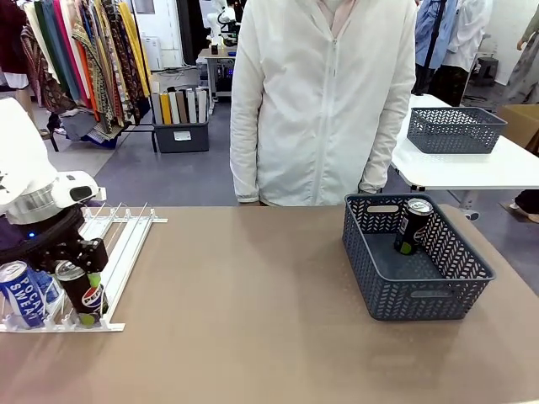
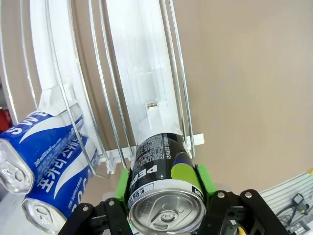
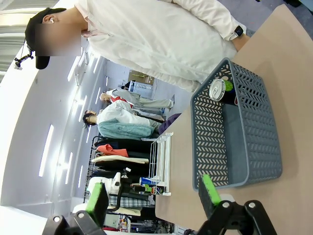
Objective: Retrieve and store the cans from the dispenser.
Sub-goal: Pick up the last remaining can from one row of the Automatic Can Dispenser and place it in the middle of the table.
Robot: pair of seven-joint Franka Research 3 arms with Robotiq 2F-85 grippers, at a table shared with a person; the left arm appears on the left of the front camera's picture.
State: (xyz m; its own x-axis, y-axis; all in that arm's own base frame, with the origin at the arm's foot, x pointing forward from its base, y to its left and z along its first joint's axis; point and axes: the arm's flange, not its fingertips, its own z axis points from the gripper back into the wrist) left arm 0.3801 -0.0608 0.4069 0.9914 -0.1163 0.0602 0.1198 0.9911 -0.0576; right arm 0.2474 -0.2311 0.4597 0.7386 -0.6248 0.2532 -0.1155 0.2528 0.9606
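In the front view my left gripper (image 1: 82, 279) is shut on a dark Pepsi can (image 1: 88, 301) at the near end of the white dispenser (image 1: 126, 240). A blue Pocari Sweat can (image 1: 21, 293) stands one lane to its left. The left wrist view shows the green pads (image 2: 123, 183) pressed on both sides of the Pepsi can (image 2: 161, 156), with my left gripper (image 2: 164, 196) around it and two blue cans (image 2: 49, 164) beside it. My right gripper (image 3: 154, 196) is open and holds nothing. A black can with green marks (image 1: 413, 225) stands in the grey basket (image 1: 413, 299).
A person in a white jacket (image 1: 324, 101) stands at the table's far edge. The basket (image 3: 210, 142) sits on the right half of the brown table (image 1: 253, 311). A second grey basket (image 1: 455, 130) rests on a white table behind.
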